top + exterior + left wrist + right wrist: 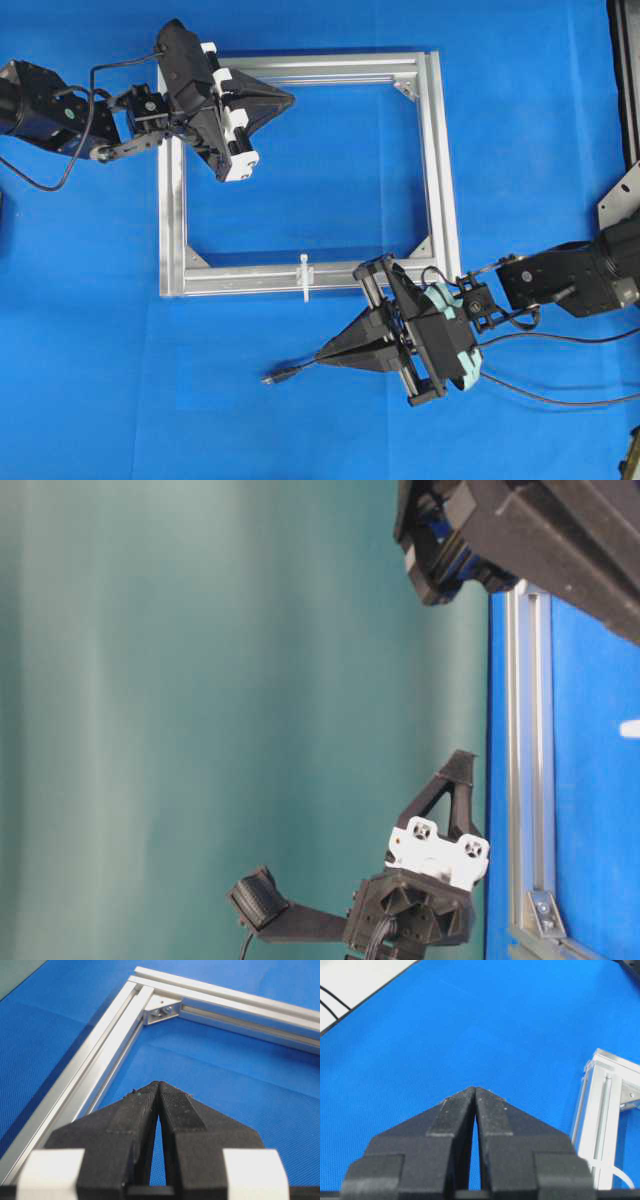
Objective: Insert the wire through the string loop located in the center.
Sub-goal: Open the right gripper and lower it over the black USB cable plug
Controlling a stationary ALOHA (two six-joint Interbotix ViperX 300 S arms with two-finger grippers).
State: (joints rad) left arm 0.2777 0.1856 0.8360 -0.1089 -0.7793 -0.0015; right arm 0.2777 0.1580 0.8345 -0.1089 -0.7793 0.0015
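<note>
**Both Grippers Clenched on Nothing as Wire Lies Outside the Frame**

A square silver frame [437, 160] is seen lying flat on a blue table cover [100, 350], enclosing only bare blue cloth. The string loop [304, 276] is fixed at the middle of the frame's near rail, its short white stem crossing that rail.

The wire [300, 371] is seen on the cloth outside the frame, below the near rail, its small dark plug lying below and slightly left of the string loop. From the plug the wire is traced rightward until it is hidden under the right gripper [322, 358].

The right gripper is held just outside the frame's lower right corner, its fingertips pressed together with nothing seen between them in the right wrist view [475, 1091]. Whether the wire is touched by it cannot be told from overhead.

The left gripper [288, 98] is poised over the frame's upper left corner, its tip reaching just inside the top rail. Its fingertips are likewise shown clamped together on nothing in the left wrist view [158, 1085], above the enclosed blue cloth, with a corner bracket [161, 1009] visible beyond.
</note>
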